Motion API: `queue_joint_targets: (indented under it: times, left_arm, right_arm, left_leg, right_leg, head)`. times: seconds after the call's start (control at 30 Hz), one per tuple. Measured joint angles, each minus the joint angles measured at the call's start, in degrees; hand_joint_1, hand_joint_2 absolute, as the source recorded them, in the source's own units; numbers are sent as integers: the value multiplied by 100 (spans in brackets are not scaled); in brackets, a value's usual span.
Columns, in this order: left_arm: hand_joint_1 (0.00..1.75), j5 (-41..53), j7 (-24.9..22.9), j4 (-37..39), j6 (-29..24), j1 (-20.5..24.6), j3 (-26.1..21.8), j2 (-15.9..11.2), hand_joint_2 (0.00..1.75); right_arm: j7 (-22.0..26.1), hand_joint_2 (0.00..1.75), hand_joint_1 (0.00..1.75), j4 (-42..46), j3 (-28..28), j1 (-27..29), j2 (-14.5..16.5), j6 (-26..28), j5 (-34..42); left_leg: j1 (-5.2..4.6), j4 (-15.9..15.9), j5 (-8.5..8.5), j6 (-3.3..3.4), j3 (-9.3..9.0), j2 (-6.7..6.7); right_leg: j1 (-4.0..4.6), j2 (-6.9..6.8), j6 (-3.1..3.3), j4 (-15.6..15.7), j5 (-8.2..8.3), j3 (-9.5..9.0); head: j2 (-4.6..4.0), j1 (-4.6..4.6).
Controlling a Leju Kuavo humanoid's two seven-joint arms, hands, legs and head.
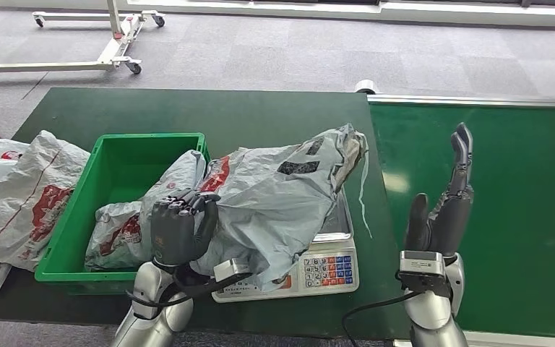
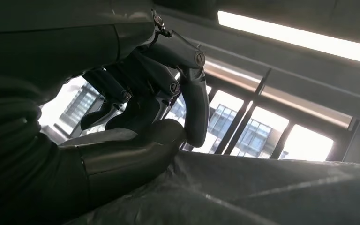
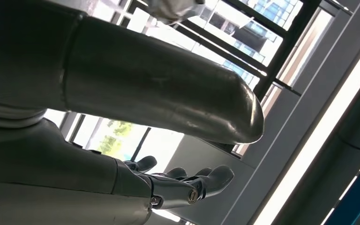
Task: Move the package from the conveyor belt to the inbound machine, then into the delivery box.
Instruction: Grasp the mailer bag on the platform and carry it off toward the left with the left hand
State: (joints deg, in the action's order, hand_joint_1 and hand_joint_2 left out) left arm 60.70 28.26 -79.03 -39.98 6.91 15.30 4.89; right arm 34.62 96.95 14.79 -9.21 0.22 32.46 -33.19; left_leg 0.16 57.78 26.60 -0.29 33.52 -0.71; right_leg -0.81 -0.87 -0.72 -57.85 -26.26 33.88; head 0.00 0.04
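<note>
Grey package [image 1: 282, 195] on the scale [image 1: 325, 271], left hand [image 1: 181, 228] gripping it; right hand [image 1: 444, 210] spread, holding nothing.

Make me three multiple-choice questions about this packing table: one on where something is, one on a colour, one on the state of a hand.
1. Where does the large grey plastic mailer bag lie?
A. on the white weighing scale
B. on the conveyor belt
C. on the floor

2. What colour is the open plastic crate?
A. blue
B. green
C. red

3. How is the right hand?
A. holding a bag
B. pressing the scale keys
C. open, holding nothing

Answers: 1 A, the bag covers the scale's platter beside the left hand; 2 B, its walls are bright green; 3 C, its fingers are extended above the green belt.
</note>
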Motion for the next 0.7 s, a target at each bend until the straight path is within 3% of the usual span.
queue_joint_targets:
  times: [0.1,0.2,0.33,0.7]
  left_arm:
    - [175,305,448,-411,-18,-72,-598,165,175]
    - [175,689,895,-857,-20,-88,-1301,499,175]
    - [175,1029,1138,-1464,-20,-57,-2131,877,175]
    - [175,502,1157,-2809,-20,299,-3447,983,175]
  right_arm:
    - [18,0,0,-33,24,-12,0,20,16]
    - [14,0,0,-55,60,-15,1,22,15]
    - [-16,0,0,-64,98,-15,12,-2,-10]
    - [-120,0,0,-65,121,11,91,-83,-103]
  left_leg:
    - [0,0,0,0,2,0]
    - [-1,0,0,0,3,0]
    - [-1,0,0,0,1,-1]
    - [5,-1,-4,-7,-1,-1]
  right_leg:
    - [0,-1,0,0,0,1]
    - [-1,-1,0,0,0,2]
    - [-1,1,0,0,0,4]
    - [10,2,3,0,-1,2]
  head:
    - [0,-1]
    - [0,0]
    - [0,-1]
    - [0,-2]
